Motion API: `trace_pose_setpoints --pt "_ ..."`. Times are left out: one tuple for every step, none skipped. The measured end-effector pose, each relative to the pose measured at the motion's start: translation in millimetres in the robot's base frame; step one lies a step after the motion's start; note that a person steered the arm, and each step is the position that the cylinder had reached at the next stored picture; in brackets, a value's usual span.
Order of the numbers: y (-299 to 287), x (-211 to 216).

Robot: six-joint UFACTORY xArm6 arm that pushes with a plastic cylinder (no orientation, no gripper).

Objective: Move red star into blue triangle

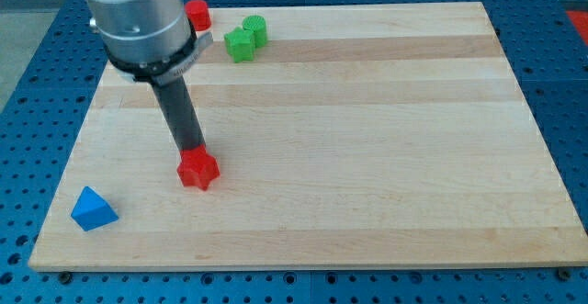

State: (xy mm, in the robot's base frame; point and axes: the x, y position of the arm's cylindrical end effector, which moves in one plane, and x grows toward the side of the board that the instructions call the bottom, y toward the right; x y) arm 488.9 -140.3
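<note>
nearest the view's bottom we see the blue triangle (93, 209), sitting at the lower left corner of the wooden board (367, 157). up and to its right, well apart from it, lies the red star (197, 169). my tip (190, 150) touches the star's upper edge, the dark rod rising from it toward the view's top left. we carry no gripper, so nothing opens or closes. near the board's top edge stand a red block (197, 14) and, to its right, two green blocks (246, 38) touching each other. we can read no writing or labels anywhere.
</note>
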Motion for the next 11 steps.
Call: trace_pose_setpoints --pt "14 -9" --pt "70 -31" --pt "89 -12" --pt "52 7" --pt "31 10" --pt "57 -24" --pt "48 -21" --pt "35 4" --pt "7 20" --pt "-32 39" --pt "-21 46"
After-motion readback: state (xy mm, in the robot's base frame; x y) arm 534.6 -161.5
